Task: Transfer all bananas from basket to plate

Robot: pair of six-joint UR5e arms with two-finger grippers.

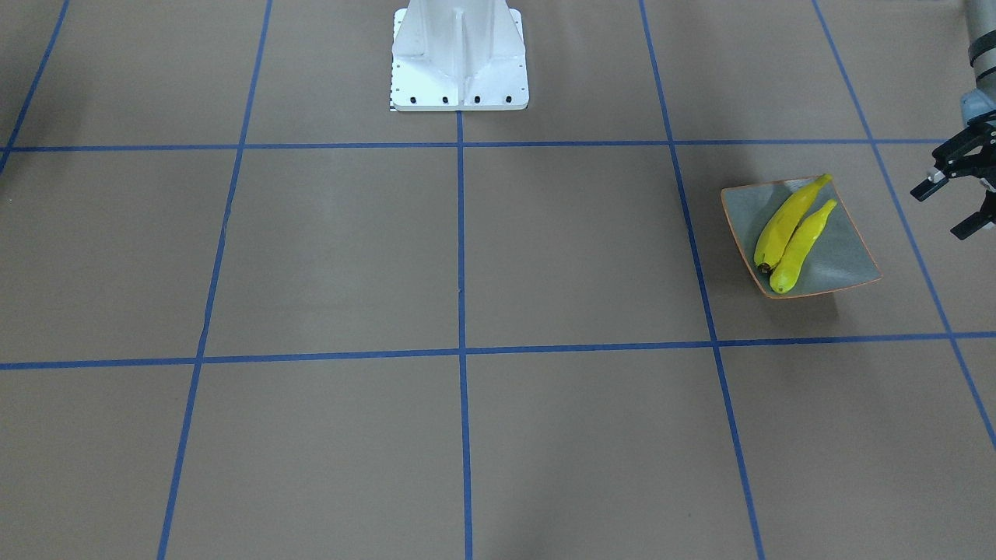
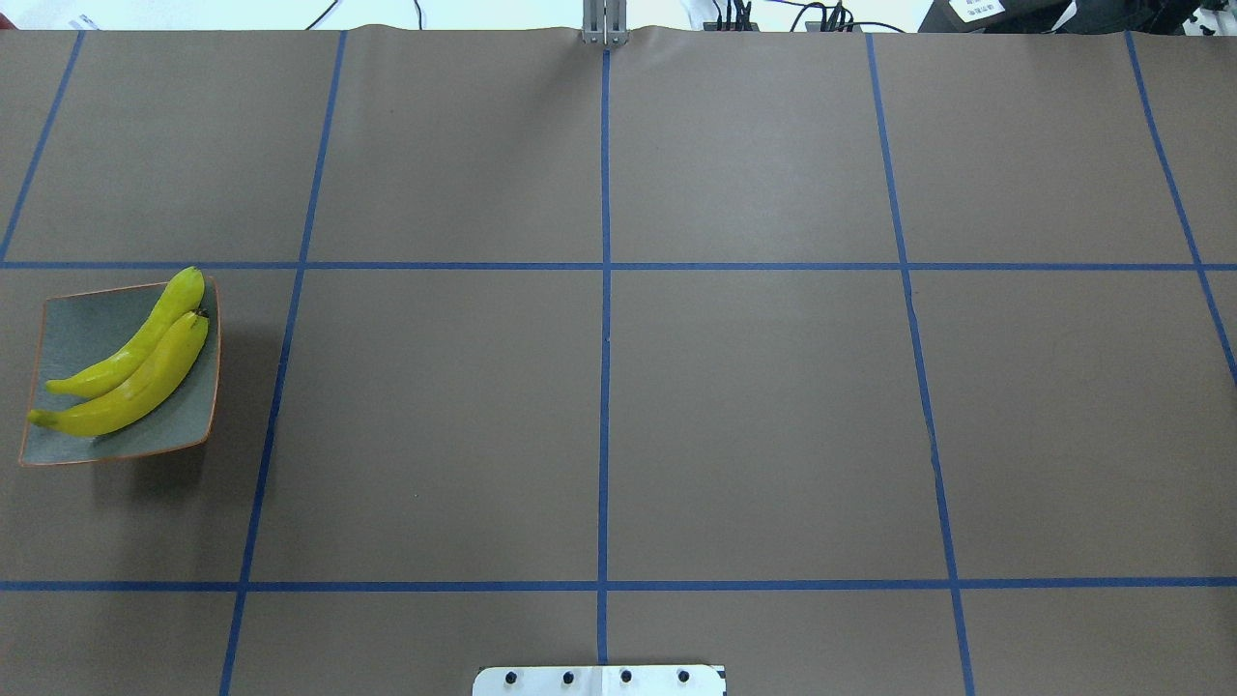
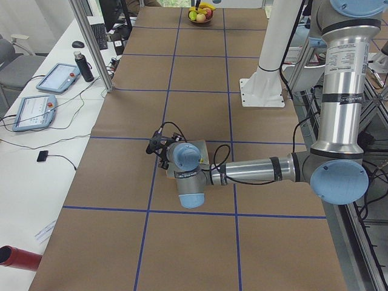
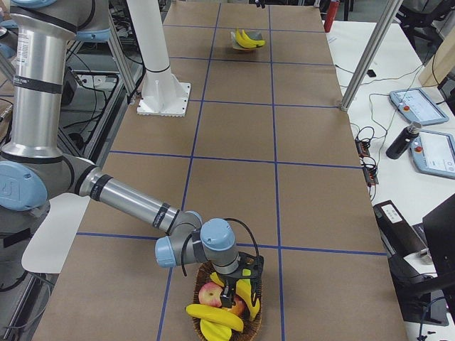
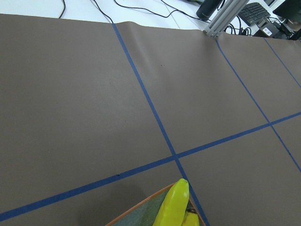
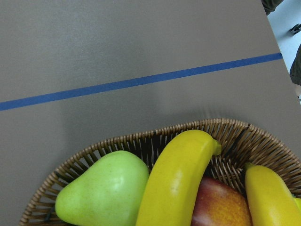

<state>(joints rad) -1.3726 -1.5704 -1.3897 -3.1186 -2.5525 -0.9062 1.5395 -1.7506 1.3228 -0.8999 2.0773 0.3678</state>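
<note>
Plate (image 2: pixel 77 329): we see 2 bananas (image 2: pixel 140 385) on it.
L gripper (image 1: pixel 938 211): spread, empty.
R gripper (image 4: pixel 238 288): at basket (image 4: pixel 254 321); jaws open.

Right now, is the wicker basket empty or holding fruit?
Not empty. The right wrist view shows the basket holding two bananas, a green pear and a reddish apple.

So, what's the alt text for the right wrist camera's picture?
Close view into a wicker basket holding a green pear, a middle banana, a second banana at the right edge and a reddish fruit between them. Beyond it, a brown table crossed by a blue tape line.
</note>
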